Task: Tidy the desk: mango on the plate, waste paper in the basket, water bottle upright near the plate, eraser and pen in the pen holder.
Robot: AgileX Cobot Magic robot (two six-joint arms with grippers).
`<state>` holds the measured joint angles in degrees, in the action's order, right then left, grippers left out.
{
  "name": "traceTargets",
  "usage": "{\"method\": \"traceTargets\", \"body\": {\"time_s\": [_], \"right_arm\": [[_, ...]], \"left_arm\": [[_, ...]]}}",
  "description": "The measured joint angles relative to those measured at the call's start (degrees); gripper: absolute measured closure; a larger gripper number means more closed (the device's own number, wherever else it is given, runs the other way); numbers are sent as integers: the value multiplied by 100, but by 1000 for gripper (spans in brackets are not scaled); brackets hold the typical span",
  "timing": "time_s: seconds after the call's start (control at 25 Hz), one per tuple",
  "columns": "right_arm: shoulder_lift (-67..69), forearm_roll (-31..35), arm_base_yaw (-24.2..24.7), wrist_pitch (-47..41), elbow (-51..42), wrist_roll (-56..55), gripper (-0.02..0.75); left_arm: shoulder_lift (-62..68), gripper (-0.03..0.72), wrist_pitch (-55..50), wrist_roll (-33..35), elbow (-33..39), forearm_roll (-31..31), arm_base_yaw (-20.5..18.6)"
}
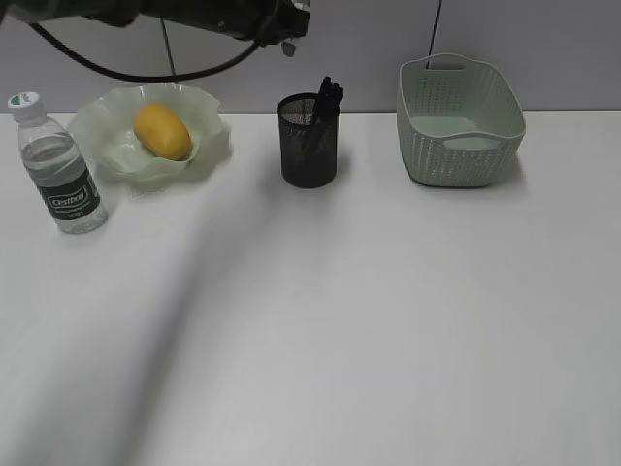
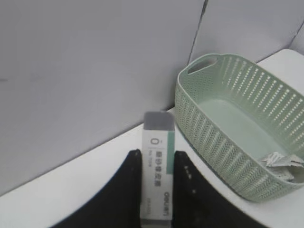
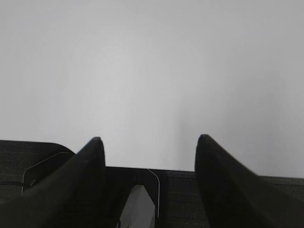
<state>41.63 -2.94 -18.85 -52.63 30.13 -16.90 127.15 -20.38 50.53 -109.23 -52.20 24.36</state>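
Eraser (image 2: 158, 166) pinched in left gripper (image 2: 157, 190), up high near pen holder's (image 1: 309, 146) 12 o'clock. Could slip, bounce off rim, land on table (image 1: 340, 320). Right gripper (image 3: 149, 147) wide, holding nothing.

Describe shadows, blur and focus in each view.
Exterior view: sharp overall; a broad soft shadow streaks diagonally across the desk; the arm along the top edge is dark. Left wrist view: slightly soft, though the eraser print is visible. Right wrist view: even light, dark blurred tool fingers.
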Motion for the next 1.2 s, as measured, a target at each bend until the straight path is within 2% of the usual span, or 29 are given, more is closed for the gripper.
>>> {"method": "traceTargets", "body": {"time_s": [0.2,0.44,0.56,0.72,1.0,1.2], "right_arm": [[0,0,0,0,0,0,259],[0,0,0,0,0,0,259],[0,0,0,5,0,0,259],[0,0,0,5,0,0,259],[0,0,0,24,0,0,259],[0,0,0,41,0,48,259]], "left_arm": [[375,537,386,-2,5,-281,195],[575,534,777,-2,5,-478,215],[572,491,854,-2,5,-506,215],[572,394,837,-6,5,-525,215],[546,369,556,-6,5,-531,215],[234,365,-229,-22,5,-406,168]]}}
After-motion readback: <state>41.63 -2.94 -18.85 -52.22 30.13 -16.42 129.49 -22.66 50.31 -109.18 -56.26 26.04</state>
